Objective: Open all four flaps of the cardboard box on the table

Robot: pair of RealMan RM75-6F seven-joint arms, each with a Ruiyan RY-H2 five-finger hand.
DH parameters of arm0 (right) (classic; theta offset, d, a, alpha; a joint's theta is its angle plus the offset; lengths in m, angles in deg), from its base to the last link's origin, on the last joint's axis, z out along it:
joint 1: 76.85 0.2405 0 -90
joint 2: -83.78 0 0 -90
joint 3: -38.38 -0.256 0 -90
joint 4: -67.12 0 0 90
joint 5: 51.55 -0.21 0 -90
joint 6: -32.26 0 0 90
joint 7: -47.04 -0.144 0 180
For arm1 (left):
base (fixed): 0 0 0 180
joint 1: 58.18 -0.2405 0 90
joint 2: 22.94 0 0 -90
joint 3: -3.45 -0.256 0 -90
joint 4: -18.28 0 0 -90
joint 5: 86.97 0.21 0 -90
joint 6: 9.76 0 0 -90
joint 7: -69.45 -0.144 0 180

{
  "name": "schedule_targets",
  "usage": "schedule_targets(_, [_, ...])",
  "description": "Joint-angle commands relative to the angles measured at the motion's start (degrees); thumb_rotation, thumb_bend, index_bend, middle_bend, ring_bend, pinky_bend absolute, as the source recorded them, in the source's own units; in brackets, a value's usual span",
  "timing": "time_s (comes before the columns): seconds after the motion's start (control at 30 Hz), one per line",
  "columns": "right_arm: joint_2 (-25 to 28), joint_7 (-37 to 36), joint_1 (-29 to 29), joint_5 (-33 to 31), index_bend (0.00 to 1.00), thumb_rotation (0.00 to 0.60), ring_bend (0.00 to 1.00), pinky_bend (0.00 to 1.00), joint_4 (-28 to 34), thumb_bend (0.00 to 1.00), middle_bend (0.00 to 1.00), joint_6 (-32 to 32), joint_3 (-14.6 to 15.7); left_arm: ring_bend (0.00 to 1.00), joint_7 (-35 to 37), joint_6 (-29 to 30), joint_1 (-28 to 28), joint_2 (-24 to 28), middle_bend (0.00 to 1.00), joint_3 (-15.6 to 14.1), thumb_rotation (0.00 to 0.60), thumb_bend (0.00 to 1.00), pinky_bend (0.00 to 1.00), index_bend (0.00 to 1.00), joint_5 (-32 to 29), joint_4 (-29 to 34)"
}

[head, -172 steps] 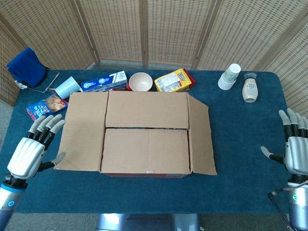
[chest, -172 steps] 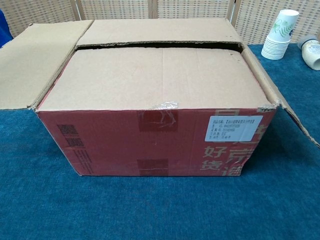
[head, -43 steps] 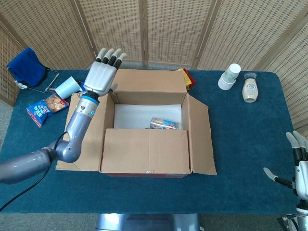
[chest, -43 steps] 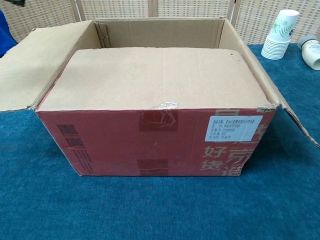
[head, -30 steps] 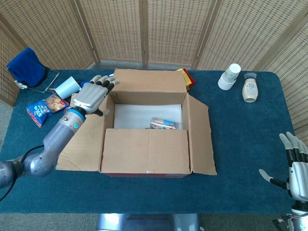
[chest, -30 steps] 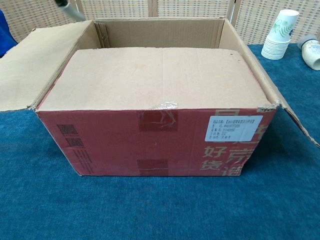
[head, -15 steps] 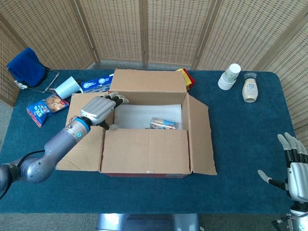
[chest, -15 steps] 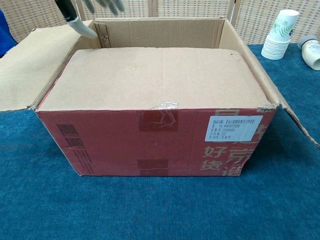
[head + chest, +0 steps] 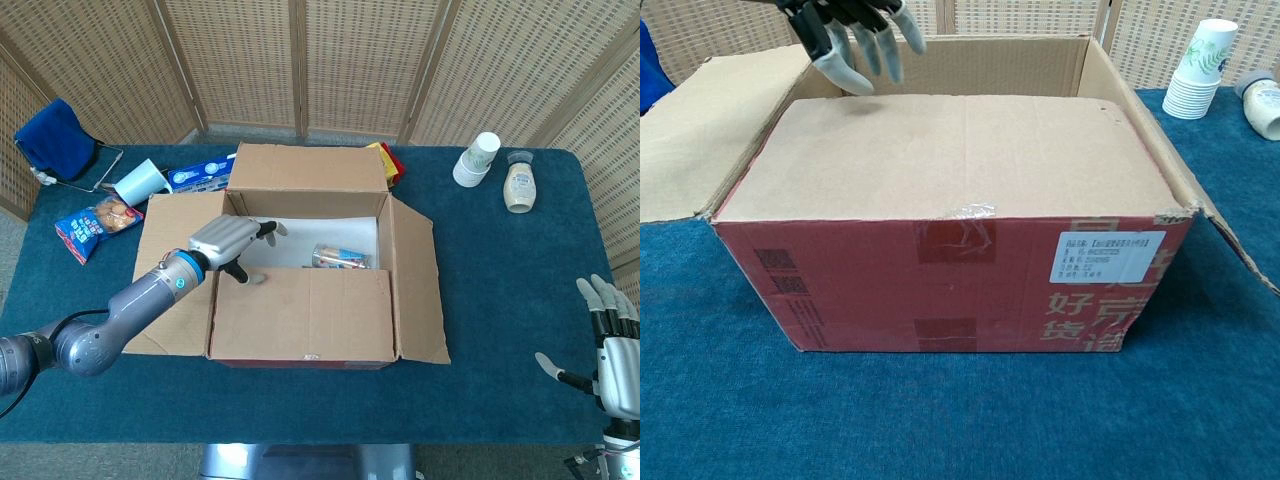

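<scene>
The cardboard box stands mid-table. Its far flap stands up and back, and the left flap and right flap lie folded outward. The near flap still lies flat over the front half. My left hand hovers over the box's left side at the near flap's inner edge, fingers spread and pointing down, holding nothing. My right hand waits open off the table's right edge. Small items lie inside the box.
Behind the box are a blue carton, a tipped cup and a yellow packet; a snack bag lies left of the box. A cup stack stands and a jar lies on its side at the back right. A blue cloth lies far left.
The far flap has been lifted open since the earliest frames. My left hand has come back from it and moved down and right to the near flap's inner edge. The right hand barely moved.
</scene>
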Motion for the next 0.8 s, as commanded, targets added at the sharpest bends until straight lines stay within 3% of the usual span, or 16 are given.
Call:
schedule_targets(0.03, [-0.04,0.05,-0.03,0.09,0.01,0.600,0.00,0.00,-0.06,0.00,0.00,-0.06,0.05,0.29,4.65,-2.63,-0.45,-0.63,0.32,1.60,0.600,0.14,0.33,0.19,1.73,-0.86])
schedule_targets(0.17, [0.00,-0.01,-0.07,0.21,0.01,0.600,0.00,0.00,-0.05,0.00,0.00,-0.12,0.12,0.30,7.22,-4.88,-0.63,-0.75,0.32,1.47,0.600,0.14,0.38,0.19,3.78,-1.81])
schedule_targets(0.43, [-0.17,0.41,0.02,0.50,0.01,0.600,0.00,0.00,-0.03,0.00,0.00,-0.07,0.22,0.30,12.16,-7.89,-0.81,-0.72,0.32,1.56,0.600,0.14,0.35,0.18,6.43,-1.85])
schedule_targets(0.8, [-0.17,0.66,0.07,0.79,0.01,0.600,0.00,0.00,0.10,0.00,0.00,0.03,0.40,0.31,20.56,-13.26,-3.76,0.96,0.30,5.77,0.600,0.14,0.41,0.17,11.12,-0.71])
